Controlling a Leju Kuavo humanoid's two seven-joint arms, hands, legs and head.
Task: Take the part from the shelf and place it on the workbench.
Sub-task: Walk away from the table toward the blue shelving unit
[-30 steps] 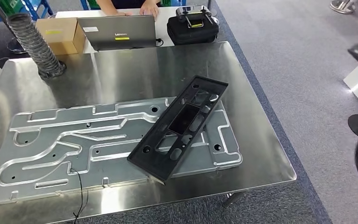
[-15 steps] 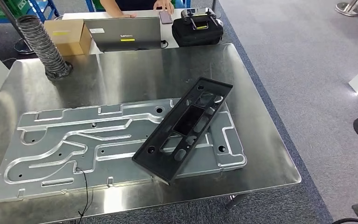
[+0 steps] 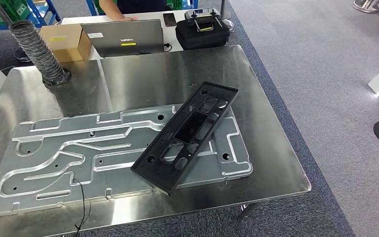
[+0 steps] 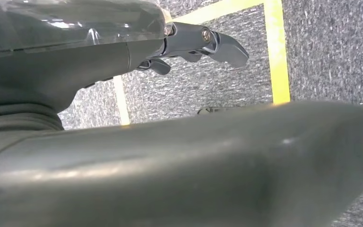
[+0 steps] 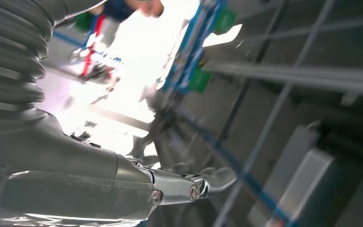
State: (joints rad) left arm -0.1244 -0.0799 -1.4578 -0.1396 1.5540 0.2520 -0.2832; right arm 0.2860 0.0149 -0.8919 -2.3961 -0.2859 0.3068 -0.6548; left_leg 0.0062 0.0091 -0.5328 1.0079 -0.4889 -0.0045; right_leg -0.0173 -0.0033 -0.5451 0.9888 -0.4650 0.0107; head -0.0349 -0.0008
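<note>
The black part (image 3: 185,137) lies slantwise on the grooved metal plate (image 3: 54,153) on the table (image 3: 177,69), apparently set down already. Left hand (image 4: 196,45) and right hand (image 5: 189,187) hold nothing, fingers loosely apart.

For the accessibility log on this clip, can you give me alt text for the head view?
A long black part with cutouts lies diagonally across the right end of a large machined aluminium plate on a shiny steel workbench. Behind the bench sit a laptop, a cardboard box and a black case.
</note>
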